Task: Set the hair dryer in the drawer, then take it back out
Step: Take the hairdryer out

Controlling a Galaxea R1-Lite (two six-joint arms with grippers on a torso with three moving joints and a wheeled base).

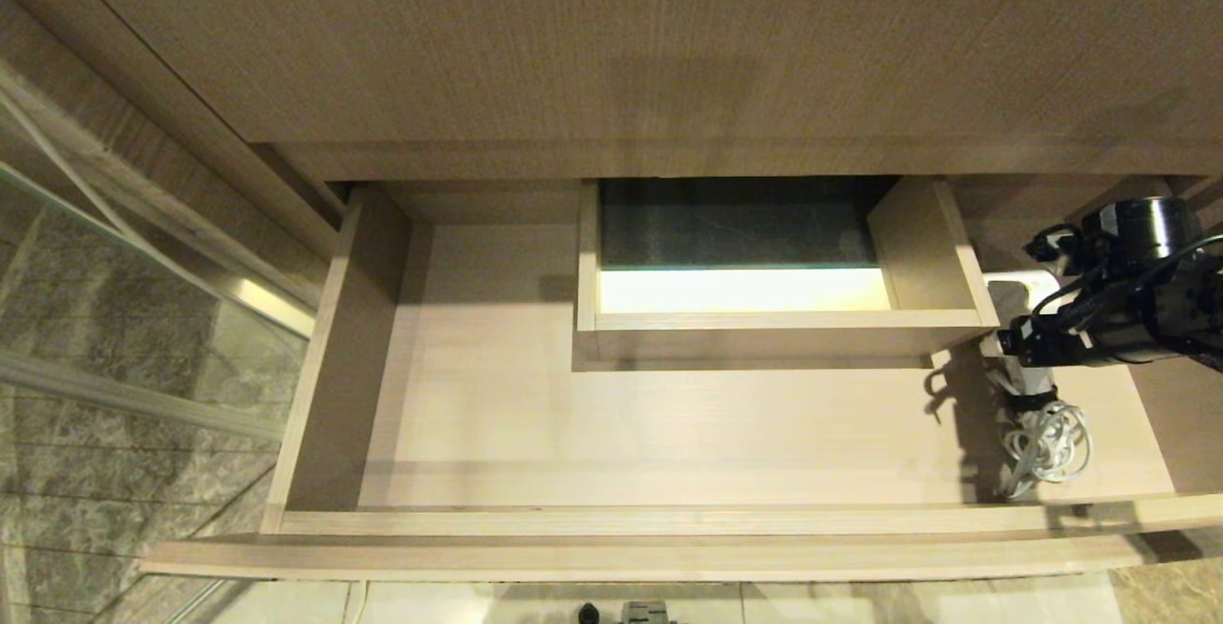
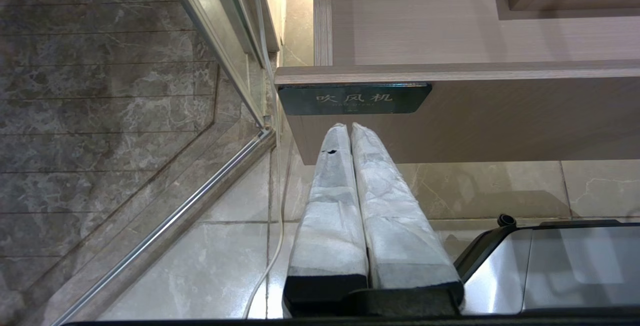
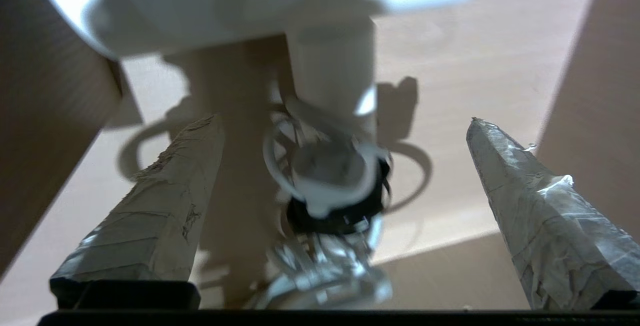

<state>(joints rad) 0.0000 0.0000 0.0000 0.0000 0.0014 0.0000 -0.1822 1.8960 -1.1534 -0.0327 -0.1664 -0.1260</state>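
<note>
One white hair dryer (image 1: 1019, 297) lies in the right end of the single open drawer (image 1: 669, 433), cord (image 1: 1046, 442) coiled beside. The right gripper (image 3: 345, 131) straddles it, fingers spread wide; the left gripper (image 2: 350, 131), pressed closed, hangs outside the drawer front.

A wide bench top (image 1: 611, 32) of pale brown wood fills the far side, a glass wall (image 1: 115, 318) with a shiny metal rail (image 2: 165, 226) stands at the left, and the floor (image 2: 500, 186) has light marble tiles beside darker grey stone (image 2: 100, 91).
</note>
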